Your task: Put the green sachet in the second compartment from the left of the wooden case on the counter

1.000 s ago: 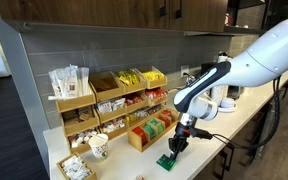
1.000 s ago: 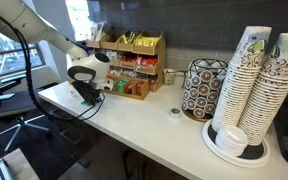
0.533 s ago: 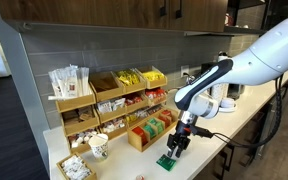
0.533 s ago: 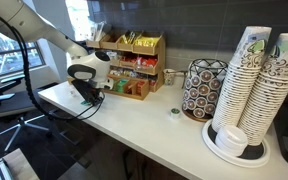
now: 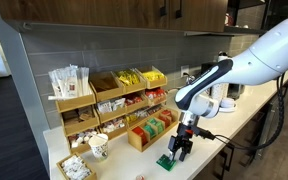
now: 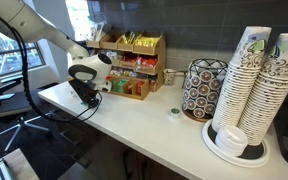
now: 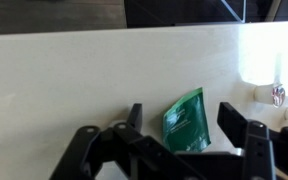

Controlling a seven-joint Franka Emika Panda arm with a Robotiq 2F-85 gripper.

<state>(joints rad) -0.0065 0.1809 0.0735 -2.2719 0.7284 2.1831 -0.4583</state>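
Pale, smooth off-white counter (image 5: 212,148) under a dark backsplash and dark wood cabinets, seen in both exterior views (image 6: 154,135).

White glossy arm (image 5: 252,58): leans in from 2 o'clock, bends at a black-jointed elbow and drops the forearm steeply toward the counter's front edge. Points the black gripper (image 5: 180,150) down at a slant, low over the surface, at 5 o'clock of the wooden case (image 5: 152,130). From the opposite side, shows the same wrist bowed over the counter's far end, gripper (image 6: 87,97) dark against the pale top.

Tall tiered wooden rack (image 5: 109,95) behind, stuffed with yellow, red and white packets. Low light-wood case in front of it holding green, orange and red sachets; dividers too small to count, so cannot tell one slot from another.

Wrist view: gripper (image 7: 182,120) spread wide, matte black fingers (image 7: 134,116) standing either side of the green sachet (image 7: 187,122), bottom of the frame cutting off the linkage. Cannot tell whether either pad touches the packet.

Green sachet lying flat on the counter (image 7: 84,70), outside the case, glossy, squarish, tilted with one corner toward 1 o'clock, lower edge hidden behind the gripper body. Shows as a small green patch (image 5: 167,161) at 7 o'clock of the gripper in an exterior view.
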